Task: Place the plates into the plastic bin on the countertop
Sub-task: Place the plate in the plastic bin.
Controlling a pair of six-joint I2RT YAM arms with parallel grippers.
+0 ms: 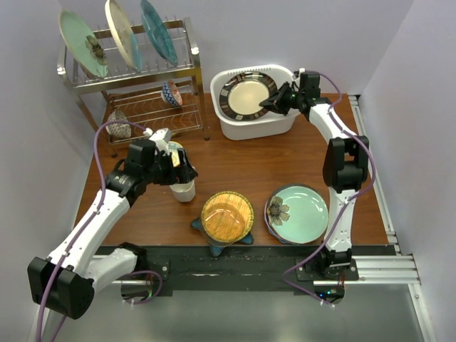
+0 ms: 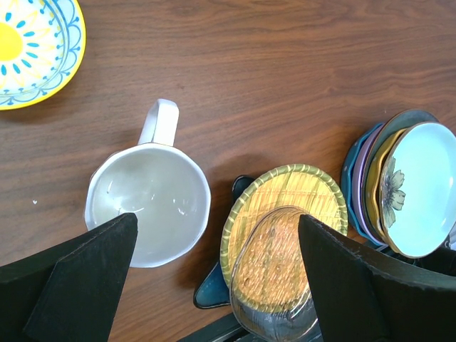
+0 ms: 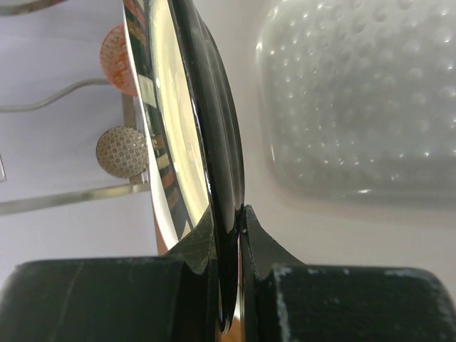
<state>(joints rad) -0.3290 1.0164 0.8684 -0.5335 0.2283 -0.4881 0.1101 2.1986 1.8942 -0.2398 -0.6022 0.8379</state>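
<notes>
Firmly right jaws pinch striped plate (image 1: 244, 96) rim.

The black-striped, gold-centred plate (image 1: 247, 95) tilts inside the white plastic bin (image 1: 256, 130) at the countertop's (image 1: 285, 160) far side, while near the front edge the amber plate (image 1: 226, 216) lies on the teal star-shaped plate (image 1: 217, 249), beside a stack topped by the mint flower plate (image 1: 298, 214).

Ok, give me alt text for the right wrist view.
The right jaws pinch the rim of the black-striped plate, seen edge-on, with the dimpled white floor of the plastic bin behind it. A patterned bowl shows blurred at left.
</notes>
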